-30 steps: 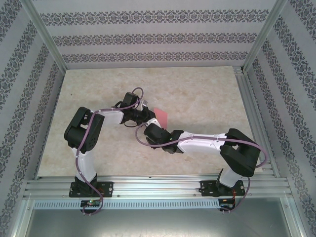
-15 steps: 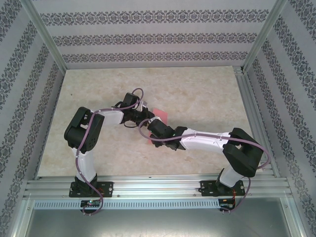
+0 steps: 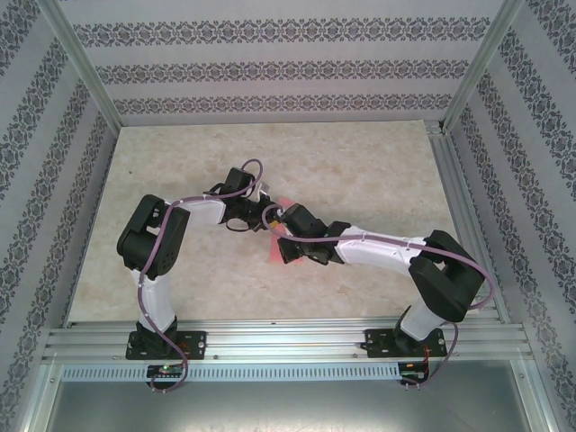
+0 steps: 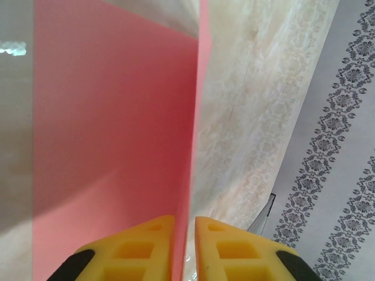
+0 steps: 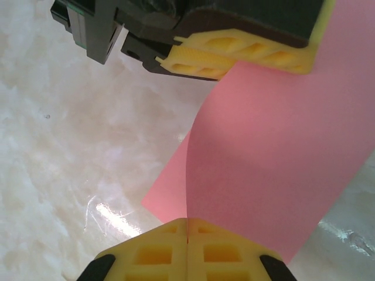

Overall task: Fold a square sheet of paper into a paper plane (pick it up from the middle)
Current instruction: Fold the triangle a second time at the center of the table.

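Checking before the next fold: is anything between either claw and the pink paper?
Nothing visible stands between them. The left claw loosely straddles the square sheet of paper edge-on. The right claw is shut on the sheet's opposite end, and the paper curves freely between the two.

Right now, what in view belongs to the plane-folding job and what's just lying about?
Job: square sheet of paper; left gripper and right gripper, only the right pinching it.
Not the job (fixtures): table; patterned walls; frame rail.
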Available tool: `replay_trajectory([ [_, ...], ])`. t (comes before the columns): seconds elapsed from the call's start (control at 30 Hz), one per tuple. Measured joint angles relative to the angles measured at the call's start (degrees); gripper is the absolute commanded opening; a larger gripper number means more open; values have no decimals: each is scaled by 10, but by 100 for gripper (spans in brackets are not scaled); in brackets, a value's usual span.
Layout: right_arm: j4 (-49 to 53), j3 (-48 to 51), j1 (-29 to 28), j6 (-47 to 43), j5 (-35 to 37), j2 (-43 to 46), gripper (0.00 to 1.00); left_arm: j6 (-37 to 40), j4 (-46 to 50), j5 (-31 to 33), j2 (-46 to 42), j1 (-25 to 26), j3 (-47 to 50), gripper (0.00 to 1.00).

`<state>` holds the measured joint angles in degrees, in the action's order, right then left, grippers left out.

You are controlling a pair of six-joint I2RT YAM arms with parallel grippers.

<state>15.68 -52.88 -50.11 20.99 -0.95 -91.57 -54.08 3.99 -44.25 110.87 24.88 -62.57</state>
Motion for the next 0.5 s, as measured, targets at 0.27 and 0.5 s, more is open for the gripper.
replay_trajectory([
  [0.27, -33, 25, 28, 4, -57, 17, 0, 13, 15, 5, 0, 0, -9, 33],
  [0.5, -67, 55, 73, 7, -128, 18, 0, 42, 58, 42, -20, 0, -19, 49],
])
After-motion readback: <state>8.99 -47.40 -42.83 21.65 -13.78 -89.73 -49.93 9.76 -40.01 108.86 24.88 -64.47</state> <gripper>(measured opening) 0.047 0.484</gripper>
